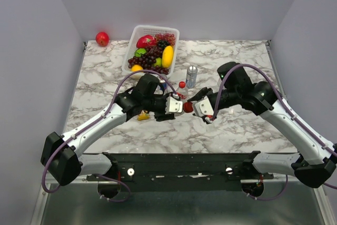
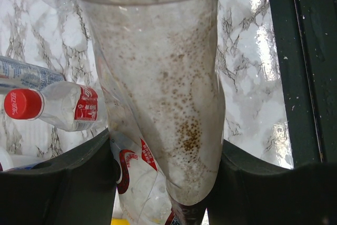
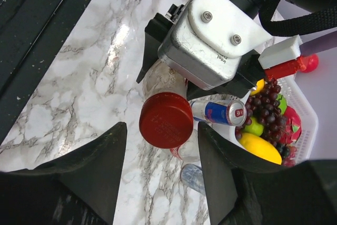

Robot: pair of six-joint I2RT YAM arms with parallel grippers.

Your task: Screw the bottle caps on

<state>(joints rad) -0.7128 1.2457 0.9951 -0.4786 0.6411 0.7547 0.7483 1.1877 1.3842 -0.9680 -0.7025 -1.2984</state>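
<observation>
My left gripper (image 1: 175,106) is shut on a short clear bottle (image 2: 163,93) with a red label and holds it level above the table. A red cap (image 3: 166,119) sits on its mouth and faces my right gripper (image 1: 196,108). In the right wrist view the cap lies between the fingertips (image 3: 118,135) with a gap showing on each side, so my right gripper (image 3: 163,128) is open around it. A second short bottle (image 1: 182,90) with a red cap (image 2: 22,104) stands just behind. Part of another clear bottle (image 3: 196,177) shows beyond the held one.
A silver-blue soda can (image 1: 191,76) stands behind the bottles. A white basket (image 1: 138,30) of fruit is at the back, and a red apple (image 1: 102,38) lies at the back left. A small yellow thing (image 1: 143,115) lies under my left arm.
</observation>
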